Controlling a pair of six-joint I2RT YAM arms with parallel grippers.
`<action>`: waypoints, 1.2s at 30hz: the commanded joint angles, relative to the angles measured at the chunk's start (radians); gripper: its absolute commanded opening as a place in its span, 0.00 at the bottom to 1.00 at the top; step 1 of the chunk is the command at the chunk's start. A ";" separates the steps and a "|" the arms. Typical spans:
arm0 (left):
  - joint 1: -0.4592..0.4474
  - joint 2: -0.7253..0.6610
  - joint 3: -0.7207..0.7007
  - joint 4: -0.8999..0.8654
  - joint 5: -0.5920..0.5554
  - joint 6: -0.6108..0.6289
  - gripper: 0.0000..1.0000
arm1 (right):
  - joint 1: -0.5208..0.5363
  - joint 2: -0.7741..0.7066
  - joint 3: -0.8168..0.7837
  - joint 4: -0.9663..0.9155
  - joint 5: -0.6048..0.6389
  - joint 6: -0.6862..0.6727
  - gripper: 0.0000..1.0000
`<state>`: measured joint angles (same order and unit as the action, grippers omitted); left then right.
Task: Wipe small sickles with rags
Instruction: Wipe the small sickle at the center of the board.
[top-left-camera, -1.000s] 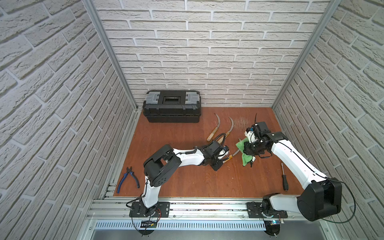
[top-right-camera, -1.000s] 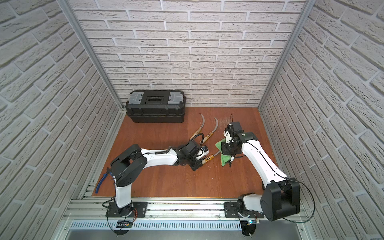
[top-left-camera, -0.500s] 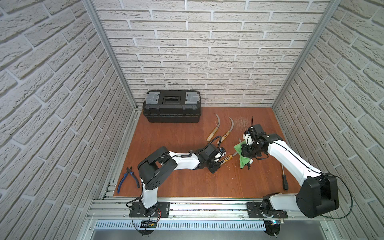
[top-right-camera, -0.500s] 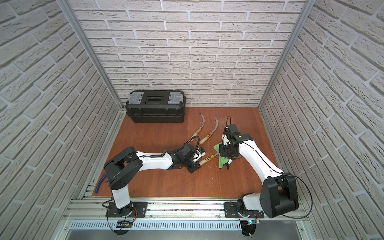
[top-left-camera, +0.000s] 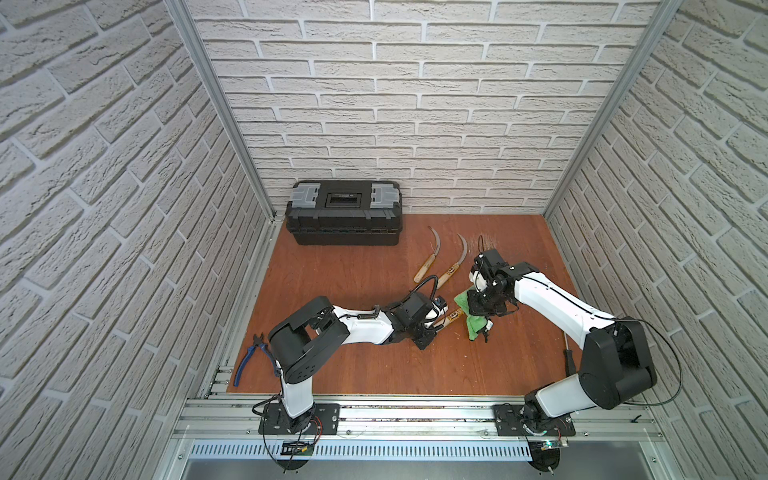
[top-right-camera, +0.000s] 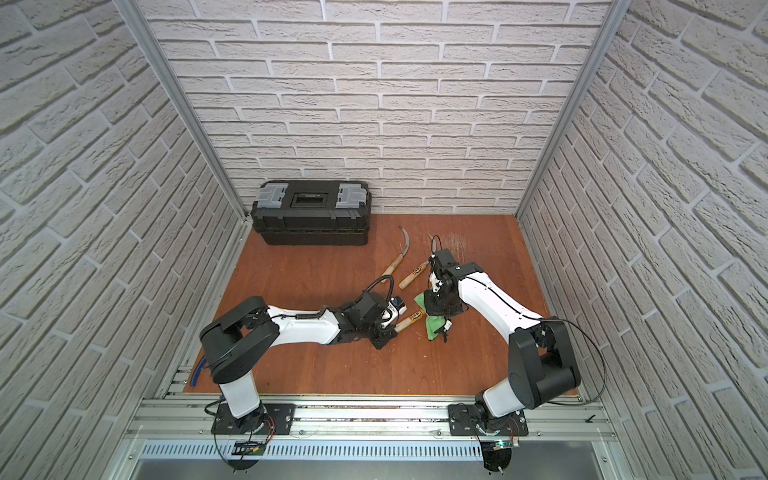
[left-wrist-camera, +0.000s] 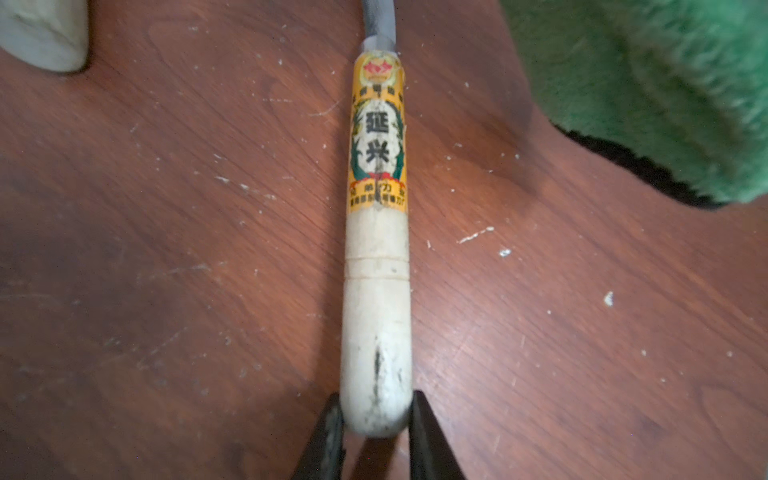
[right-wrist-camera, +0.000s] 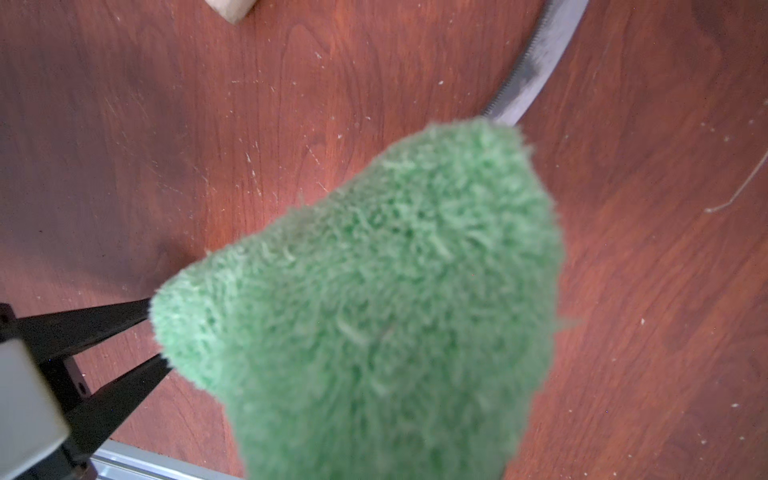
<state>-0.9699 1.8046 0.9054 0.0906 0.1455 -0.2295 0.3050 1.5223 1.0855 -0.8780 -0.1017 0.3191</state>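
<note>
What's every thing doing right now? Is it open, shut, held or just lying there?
Left tool: shut on the handle end of the front sickle.
Right tool: shut on the green rag.
Front sickle: lying flat, gripped.
Green rag: bunched, covering part of that sickle's blade.
Middle sickle: lying loose.
Back sickle: lying loose.
Toolbox: lid closed.
Pliers: lying loose.
Screwdriver: lying loose.

The sickle (left-wrist-camera: 376, 291) sits butt-end between the jaws of the left gripper (left-wrist-camera: 376, 417). Ahead and aside, the rag (left-wrist-camera: 644, 83) covers part of its blade.
</note>
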 joint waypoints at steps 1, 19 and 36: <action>0.000 0.013 -0.015 0.057 -0.004 0.000 0.00 | 0.012 0.036 0.039 0.009 -0.005 0.007 0.03; 0.003 -0.018 -0.086 0.211 -0.001 -0.016 0.00 | 0.082 0.347 0.080 0.075 -0.072 0.036 0.03; 0.003 -0.010 -0.109 0.304 0.025 -0.022 0.00 | 0.256 0.313 -0.025 0.270 -0.253 0.190 0.03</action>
<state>-0.9627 1.7889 0.8055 0.2699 0.1398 -0.2535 0.4812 1.7580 1.1107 -0.7658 -0.1013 0.4789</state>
